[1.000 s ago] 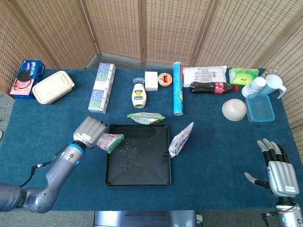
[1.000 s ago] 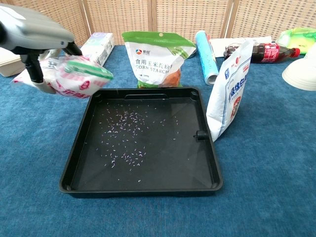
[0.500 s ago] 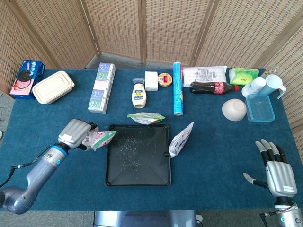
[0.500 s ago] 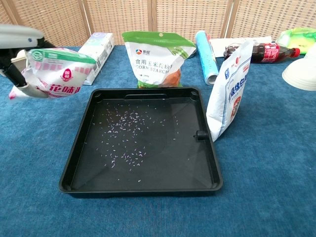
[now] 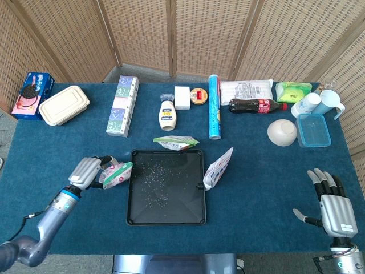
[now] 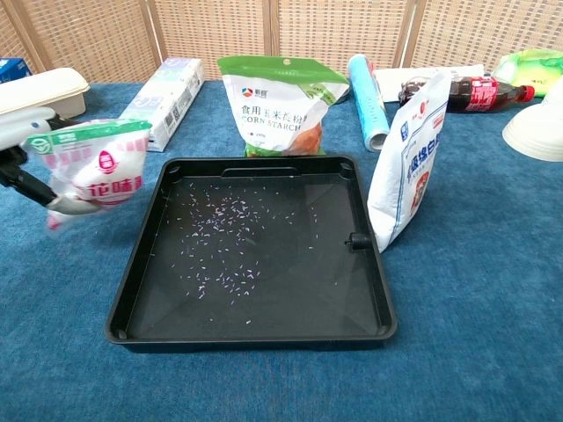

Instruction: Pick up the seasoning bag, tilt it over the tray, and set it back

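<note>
1. The left hand [image 5: 85, 172] holds the seasoning bag [image 5: 116, 173], with its fingers closed around the bag's left side.
2. The seasoning bag is white and pink with a green top. It is just beside the left edge of the black tray [image 5: 166, 218], outside it, and it stands nearly upright in the chest view [image 6: 91, 171]. I cannot tell if its bottom touches the blue surface [image 5: 256, 188].
3. In the chest view, only part of the left hand [image 6: 19, 149] shows at the left border, with one finger in front of the bag.
4. The tray [image 6: 376, 294] has many small purple and white grains [image 6: 224, 246] scattered on its floor, mostly in the far half.
5. A corn starch bag [image 6: 274, 101] stands just behind the far edge of the tray.
6. A white and blue bag [image 6: 406, 163] leans at the right edge of the tray, touching its rim.
7. The right hand [image 5: 333, 202] is near the front right corner of the surface, well apart from the tray. Its fingers are spread and it holds nothing.
8. A mayonnaise bottle [image 5: 167, 116] and a cola bottle [image 5: 256, 105] lie further back.
</note>
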Motion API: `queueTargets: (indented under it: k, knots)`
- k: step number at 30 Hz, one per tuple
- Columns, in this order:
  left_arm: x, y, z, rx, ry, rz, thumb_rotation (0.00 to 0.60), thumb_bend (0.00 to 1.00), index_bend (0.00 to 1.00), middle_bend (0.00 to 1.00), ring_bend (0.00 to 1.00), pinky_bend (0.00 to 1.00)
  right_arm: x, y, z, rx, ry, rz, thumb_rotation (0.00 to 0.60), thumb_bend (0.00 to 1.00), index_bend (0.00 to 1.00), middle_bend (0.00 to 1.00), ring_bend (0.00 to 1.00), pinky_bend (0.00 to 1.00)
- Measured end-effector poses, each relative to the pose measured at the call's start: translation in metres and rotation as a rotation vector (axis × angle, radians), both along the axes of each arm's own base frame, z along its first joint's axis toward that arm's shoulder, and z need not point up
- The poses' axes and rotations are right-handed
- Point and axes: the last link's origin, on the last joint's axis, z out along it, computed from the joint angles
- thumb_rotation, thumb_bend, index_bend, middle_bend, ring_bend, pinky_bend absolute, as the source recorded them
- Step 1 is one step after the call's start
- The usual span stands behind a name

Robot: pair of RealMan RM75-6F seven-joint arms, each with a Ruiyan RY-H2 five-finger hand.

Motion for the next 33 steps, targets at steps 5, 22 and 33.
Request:
queueTargets:
  k: [5, 22, 33]
  knots:
    - [0.003, -0.002, -0.011, 0.008, -0.018, -0.003, 0.6, 0.62, 1.0, 0.6, 0.49, 0.41, 0.0, 0.0, 0.001, -0.002, -0.003, -0.001, 0.464, 0.0, 0.0, 0.01, 0.04, 0.02]
    - [-0.008, -0.006, -0.01, -0.055, 0.057, 0.049, 0.6, 0.35, 0.53, 0.09, 0.01, 0.05, 0.001, 0.001, 0.002, -0.003, -0.007, 0.003, 0.463, 0.0, 0.0, 0.01, 0.04, 0.02]
    - [-0.012, -0.006, -0.002, 0.006, 0.031, 0.021, 0.6, 0.09, 0.11, 0.0, 0.0, 0.04, 0.002, 0.002, 0.001, 0.001, -0.003, 0.004, 0.467, 0.0, 0.0, 0.01, 0.04, 0.02]
